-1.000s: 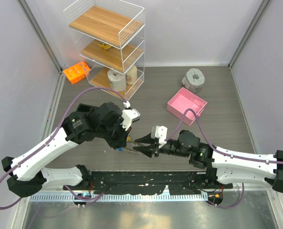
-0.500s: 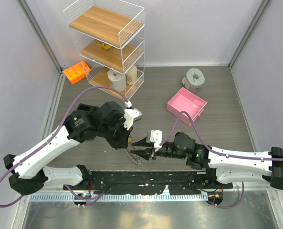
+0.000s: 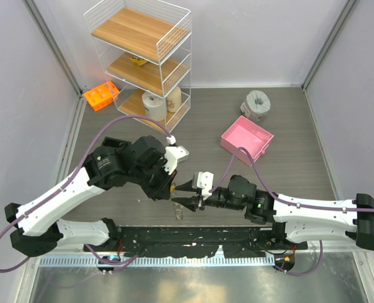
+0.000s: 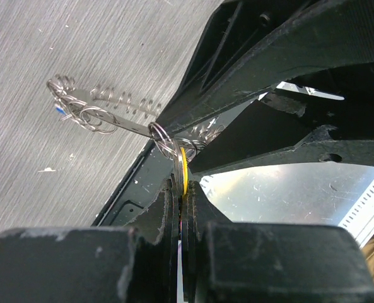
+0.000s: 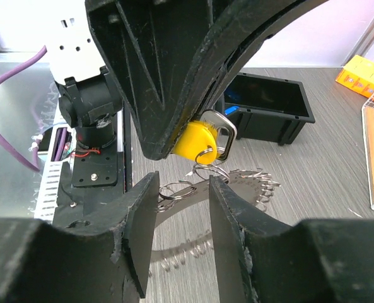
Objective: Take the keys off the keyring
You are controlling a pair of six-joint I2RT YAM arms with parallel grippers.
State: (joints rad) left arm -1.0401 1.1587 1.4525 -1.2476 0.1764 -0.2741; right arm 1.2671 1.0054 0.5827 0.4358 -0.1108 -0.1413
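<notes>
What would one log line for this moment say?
left tool: shut on yellow-headed key | right tool: open, straddling small rings below that key

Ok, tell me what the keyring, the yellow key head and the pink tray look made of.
The keyring: thin wire with a bright silver glint, likely steel. The yellow key head: smooth, evenly coloured cover, probably plastic or rubber. The pink tray: uniform matte pink walls, likely plastic.

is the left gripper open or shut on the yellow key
Shut: the left gripper pinches the yellow-headed silver metal key; its fingers show no gap.
</notes>
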